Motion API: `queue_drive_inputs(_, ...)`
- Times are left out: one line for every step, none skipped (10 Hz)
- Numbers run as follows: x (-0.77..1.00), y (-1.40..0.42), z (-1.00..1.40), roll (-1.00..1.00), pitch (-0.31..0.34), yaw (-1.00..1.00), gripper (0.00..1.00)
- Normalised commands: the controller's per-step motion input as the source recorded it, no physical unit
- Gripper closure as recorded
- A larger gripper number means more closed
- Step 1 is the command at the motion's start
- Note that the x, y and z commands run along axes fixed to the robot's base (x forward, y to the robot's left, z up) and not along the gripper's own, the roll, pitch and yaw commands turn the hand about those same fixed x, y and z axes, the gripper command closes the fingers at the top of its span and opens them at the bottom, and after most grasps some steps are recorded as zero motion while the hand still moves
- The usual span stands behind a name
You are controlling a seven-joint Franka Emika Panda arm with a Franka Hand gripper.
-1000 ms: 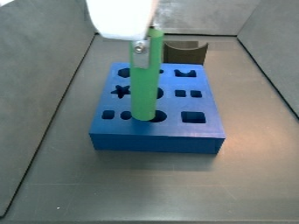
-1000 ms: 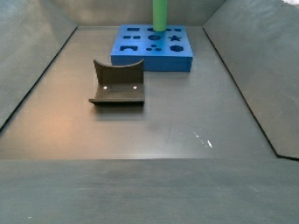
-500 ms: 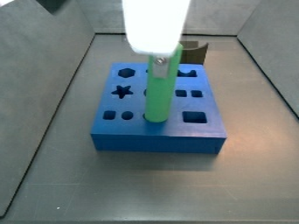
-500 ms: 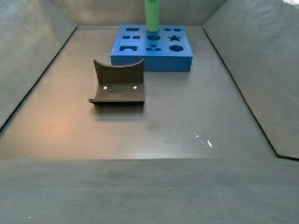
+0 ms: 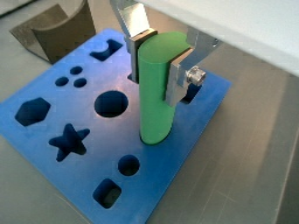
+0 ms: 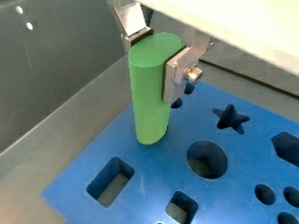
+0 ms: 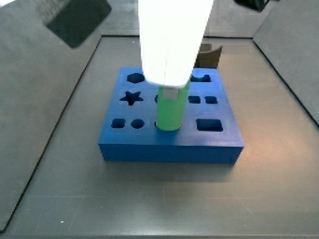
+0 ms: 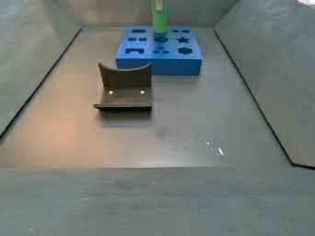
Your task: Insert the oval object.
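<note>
My gripper [image 5: 158,59] is shut on the oval object [image 5: 158,96], a bright green rod held upright between the silver fingers [image 5: 140,22]. It shows the same way in the other wrist view, gripper [image 6: 152,63] and rod [image 6: 149,96]. The rod stands over the blue block [image 5: 176,171], and its lower end meets the block's top among the cut-out holes. I cannot tell whether the end sits in a hole. In both side views the rod [image 7: 170,107] [image 8: 160,14] stands on the block [image 7: 169,149] [image 8: 157,60] under the white gripper body [image 7: 173,37].
The dark fixture [image 8: 123,88] stands on the grey floor in front of the block, and its edge shows behind the block [image 7: 212,54]. The block has star [image 5: 70,140], round [image 5: 111,103] and hexagon [image 5: 30,109] holes. Grey walls enclose the floor.
The gripper with the green rod has shifted sideways across the block's top. Its white body now covers more of the rod in a side view. The rod's lower end stays at the block.
</note>
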Motion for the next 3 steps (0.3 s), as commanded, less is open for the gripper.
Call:
queue_drive_inputs(0.00, 0.00, -0.27, -0.01, 0.000, 0.01, 1.00)
queue_drive_inputs(-0.03, 0.00, -0.07, 0.00, 0.000, 0.00, 1.00)
queue_drive_inputs(0.00, 0.00, 0.00, 0.00, 0.000, 0.00, 1.00)
